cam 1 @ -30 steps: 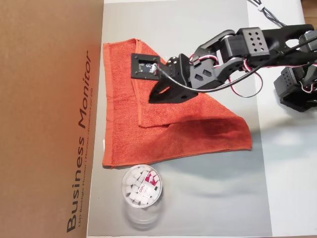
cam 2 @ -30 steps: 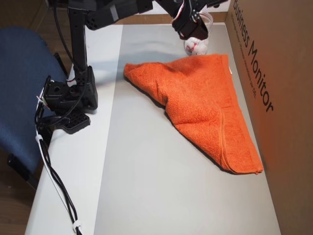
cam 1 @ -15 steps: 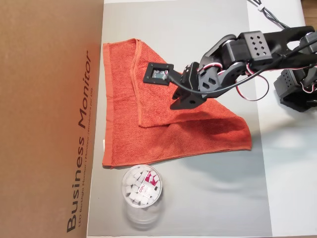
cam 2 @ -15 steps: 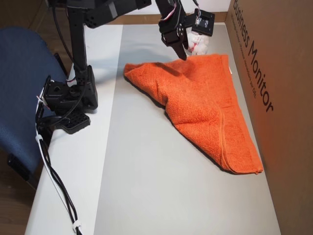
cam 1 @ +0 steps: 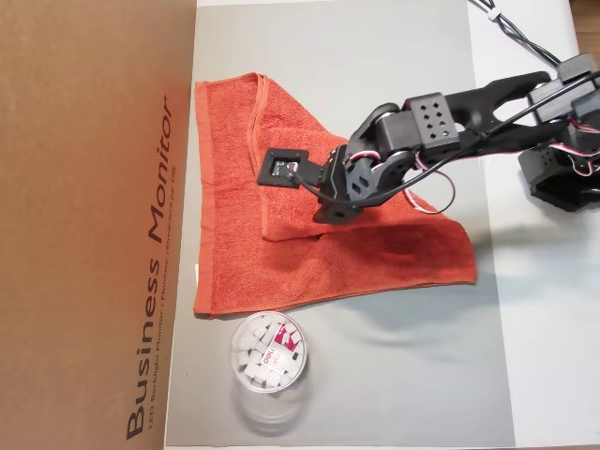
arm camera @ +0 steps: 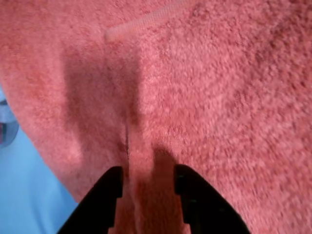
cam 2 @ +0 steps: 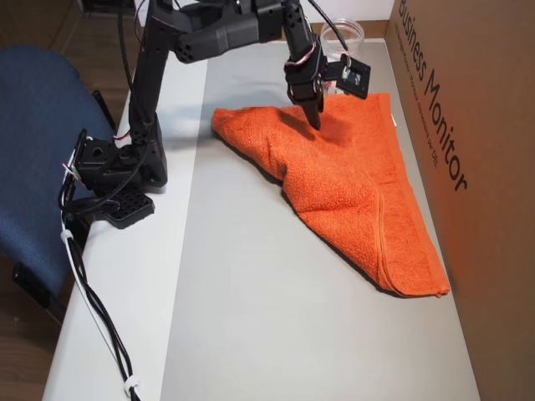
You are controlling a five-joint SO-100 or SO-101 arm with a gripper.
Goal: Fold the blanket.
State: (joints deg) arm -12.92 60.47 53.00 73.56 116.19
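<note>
The gripper [arm camera: 146, 178] comes down toward the blanket [cam 1: 309, 244] — its two black fingers [arm camera: 108, 192] a little apart, their tips still above the terry pile with nothing between them. In the wrist view the cloth fills nearly the whole frame. Half a second ago the claw hung higher, over the middle of the cloth; a second ago it was over much the same spot. Now, in both overhead views, it has dropped and swung in to hover near the lower hemmed edge of the upper flap [cam 1: 272, 169], not yet touching.

The blanket itself has not stirred. It lies on the grey mat [cam 1: 394, 375], one side close against the cardboard box [cam 1: 94, 225], one corner already folded over so that the cloth tapers to a point toward the arm's base [cam 2: 113, 171]. The cup of white pieces stands just off the blanket's edge, untouched.

Read as a step, the descent looks like the start of a second grab: one fold is laid, and the arm appears to be seeking a pinch of cloth to carry over for the next. The grip looks shallow on a thick pile — it may slip free once lifted.
</note>
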